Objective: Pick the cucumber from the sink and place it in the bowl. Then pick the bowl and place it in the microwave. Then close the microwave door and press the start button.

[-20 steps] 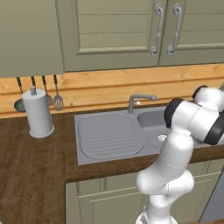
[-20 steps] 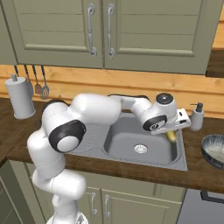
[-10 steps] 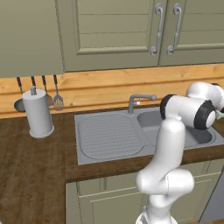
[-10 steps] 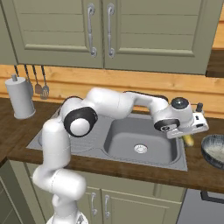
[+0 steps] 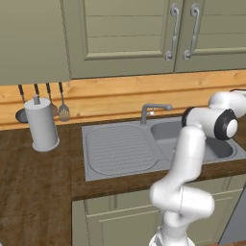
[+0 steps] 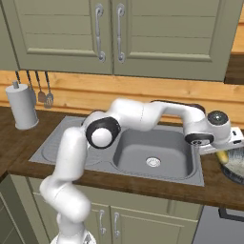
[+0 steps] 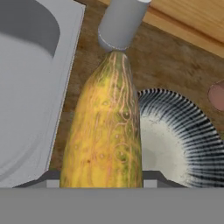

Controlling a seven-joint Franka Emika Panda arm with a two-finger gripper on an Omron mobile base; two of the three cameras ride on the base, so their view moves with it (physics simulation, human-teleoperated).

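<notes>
My gripper (image 6: 224,152) is shut on the cucumber (image 6: 221,157), a stubby yellow-orange vegetable, just past the right rim of the sink (image 6: 135,143). In the hand view the cucumber (image 7: 105,131) stands lengthwise between the fingers of the gripper (image 7: 103,178), over the wooden counter. The striped dark bowl (image 7: 186,144) lies right beside it, its rim partly under the cucumber's side. The bowl (image 6: 236,167) sits at the picture's right edge. The sink basin (image 7: 26,96) is to the left. The microwave is out of view.
A grey soap bottle (image 7: 120,22) stands on the counter just beyond the cucumber's tip. The curved faucet (image 5: 153,109) rises behind the ribbed drainboard (image 5: 120,149). A paper-towel holder (image 5: 42,125) and hanging utensils (image 5: 62,111) are at the far left. Wall cabinets hang above.
The arm has swung right with the cucumber, from above the sink basin to over the counter at the bowl's edge. The grip is unchanged.
</notes>
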